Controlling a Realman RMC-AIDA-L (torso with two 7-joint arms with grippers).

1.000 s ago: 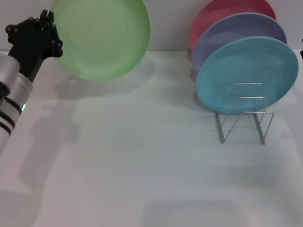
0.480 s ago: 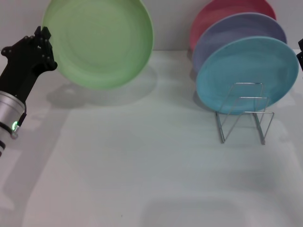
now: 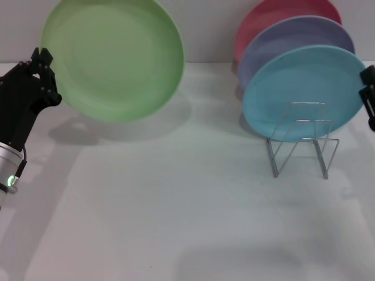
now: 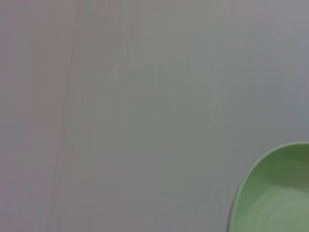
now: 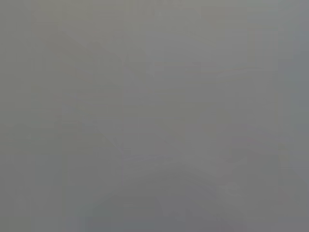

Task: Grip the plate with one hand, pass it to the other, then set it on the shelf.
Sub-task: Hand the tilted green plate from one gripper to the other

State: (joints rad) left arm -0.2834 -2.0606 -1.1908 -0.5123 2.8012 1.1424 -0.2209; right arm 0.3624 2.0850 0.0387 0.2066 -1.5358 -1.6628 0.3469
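The light green plate [image 3: 112, 57] is held upright above the white table at the far left, its face toward me. My left gripper [image 3: 42, 70] is shut on its left rim. The plate's edge also shows in the left wrist view [image 4: 275, 193]. The silver wire rack [image 3: 302, 140] stands at the right, its front loops empty. My right gripper [image 3: 369, 96] shows only as a dark part at the right edge, beside the rack. The right wrist view shows only plain grey.
A light blue plate [image 3: 304, 91], a lavender plate [image 3: 293, 41] and a pink plate [image 3: 281, 14] stand upright in a row in the rack's rear slots. The white table [image 3: 176, 205] spreads in front. A grey wall runs behind.
My left arm has drawn back toward the left edge and the green plate has moved slightly left with it. My right gripper has come further into view at the right edge.
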